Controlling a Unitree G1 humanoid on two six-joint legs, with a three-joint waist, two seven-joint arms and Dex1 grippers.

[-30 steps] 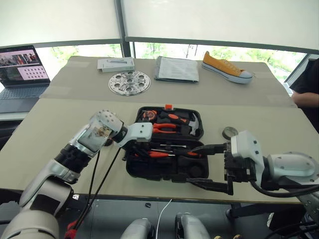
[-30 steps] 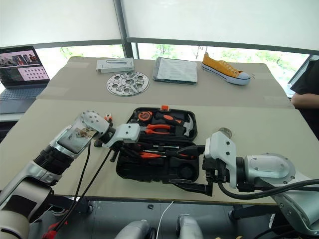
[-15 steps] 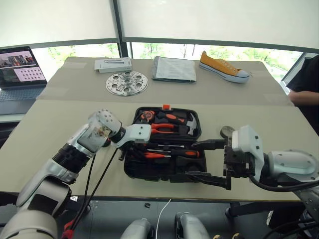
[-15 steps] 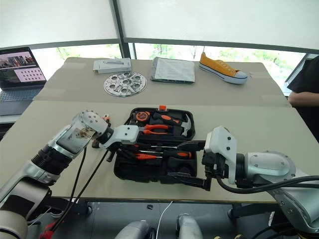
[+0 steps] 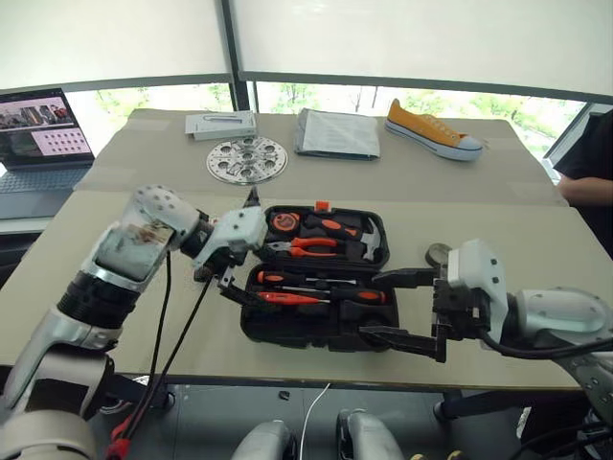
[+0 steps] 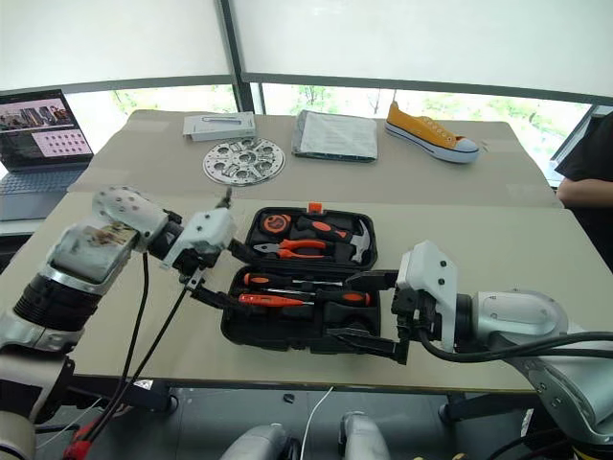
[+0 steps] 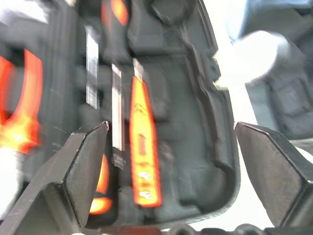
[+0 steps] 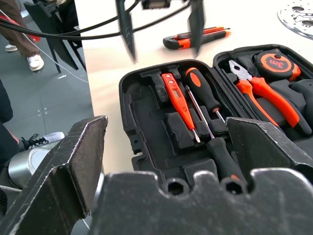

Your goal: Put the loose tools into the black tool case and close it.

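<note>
The black tool case (image 5: 287, 331) lies open at the table's middle. Its front half holds two long screwdrivers (image 8: 201, 92) (image 8: 224, 155) and the slim orange tester (image 8: 176, 95). My left gripper (image 5: 251, 247) hangs open just above the case's left end, with nothing between its fingers (image 7: 83, 166); the tester (image 7: 142, 161) lies below it. An orange-black utility knife (image 8: 195, 37) rests on the table beyond that end. My right gripper (image 5: 383, 307) stands open at the case's right front corner. A dark grey tape roll (image 5: 439, 253) sits on the table behind it.
Pliers (image 5: 311, 247), a hammer (image 5: 359, 235) and a tape measure (image 5: 284, 221) fill the lid half. Farther back lie a perforated disc (image 5: 247, 159), a white box (image 5: 222, 125), papers (image 5: 337, 132) and a yellow shoe (image 5: 436, 129). A laptop (image 5: 43, 134) stands left; a person (image 5: 589, 163) sits right.
My left gripper has opened wide and lifted up and leftward off the case's left end. The right gripper has held its place, still open.
</note>
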